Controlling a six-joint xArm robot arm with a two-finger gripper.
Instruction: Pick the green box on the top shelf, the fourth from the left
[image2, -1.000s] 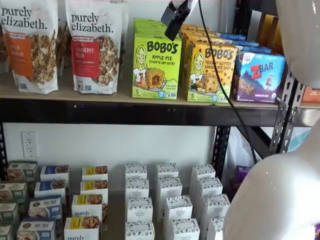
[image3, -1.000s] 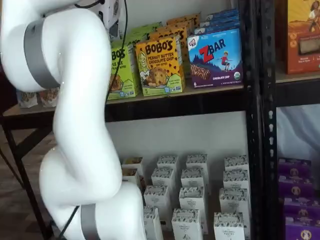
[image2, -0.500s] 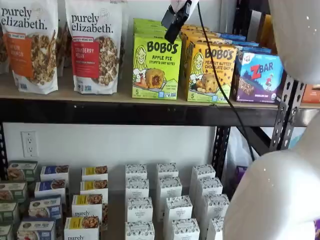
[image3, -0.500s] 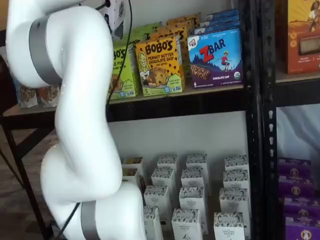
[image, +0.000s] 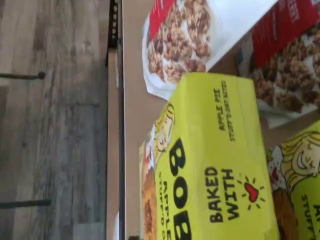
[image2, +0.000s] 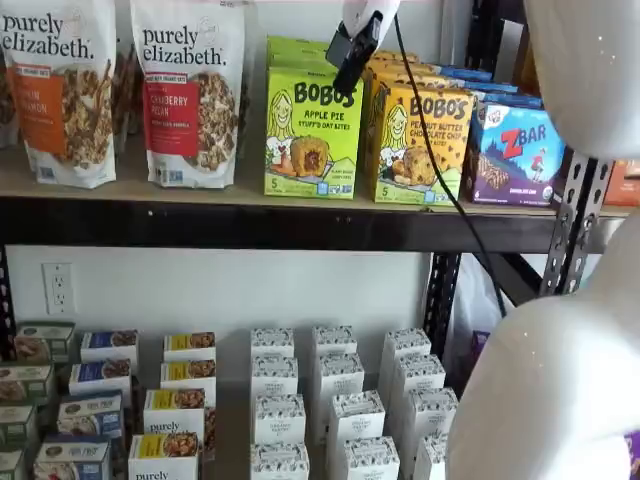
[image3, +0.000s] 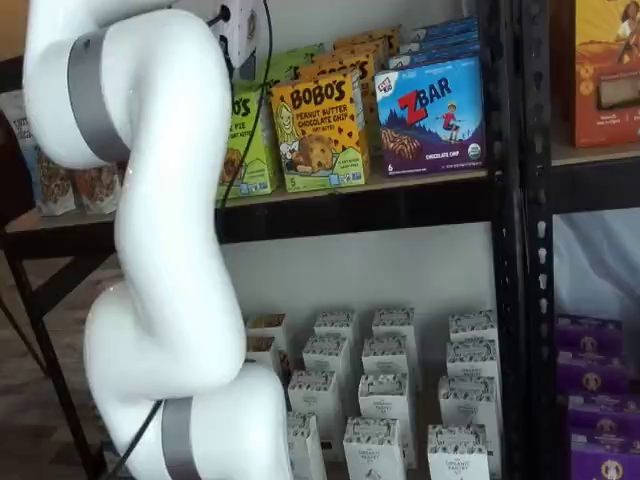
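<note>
Black gripper fingers hang down just above the top of the green box, seen side-on, so I cannot tell if they are apart or together. That box stands upright on the top shelf. A white granola bag is on one side of it, and a yellow-orange box sits just beside it on the other. From the wrist view, the green box shows its top, close up. A black cable hangs in front of the boxes.
</note>
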